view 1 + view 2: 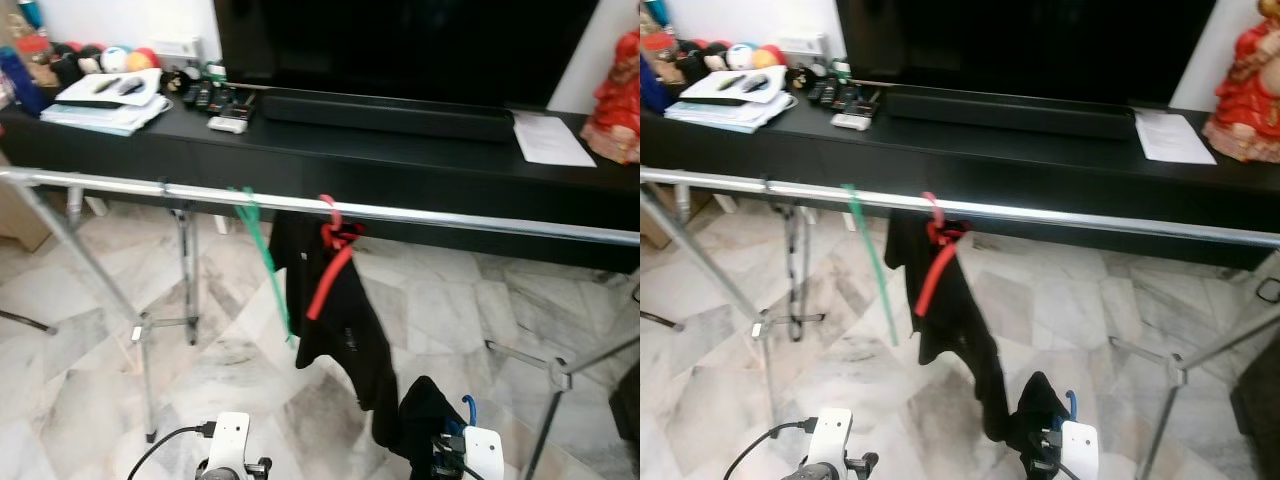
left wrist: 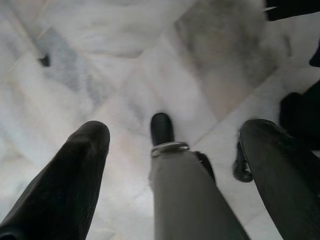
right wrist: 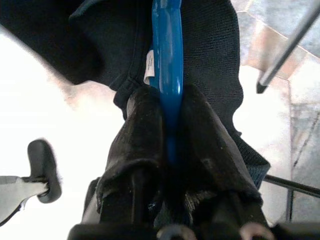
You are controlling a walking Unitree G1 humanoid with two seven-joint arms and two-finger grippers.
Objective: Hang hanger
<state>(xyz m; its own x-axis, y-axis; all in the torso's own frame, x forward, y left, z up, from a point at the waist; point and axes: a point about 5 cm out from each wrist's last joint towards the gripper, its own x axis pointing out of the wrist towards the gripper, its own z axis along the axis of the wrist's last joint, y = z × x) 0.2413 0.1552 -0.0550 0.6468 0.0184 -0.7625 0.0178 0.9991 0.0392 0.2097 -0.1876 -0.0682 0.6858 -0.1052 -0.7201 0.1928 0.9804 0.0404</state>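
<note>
A chrome drying-rack rail spans the room in front of a black TV console, and three hangers are already hooked over it: a dark one at left, a green hanger at left of centre, bare and slanting down toward the floor, and just to its right a red hanger carrying a black garment that trails low. At the bottom left of the head views the left gripper hangs idle over the marble floor, its two black fingers spread wide with nothing between them; a grey leg of the robot's own stand shows between them in the left wrist view. At the lower right, the right gripper is clamped on a blue hanger, fingers pinching its flat blue bar from both sides, with dark knit clothing draped around it. That hanger sits well below the rail and nearer the robot, so the hanging itself appears still to be done: the lift to the rail and the hooking-on remain. In the right wrist view the blue bar's long axis runs straight out along the fingers; in the head views a curl of blue, likely the hook, rises above the wrist, though which way it opens cannot be told.
</note>
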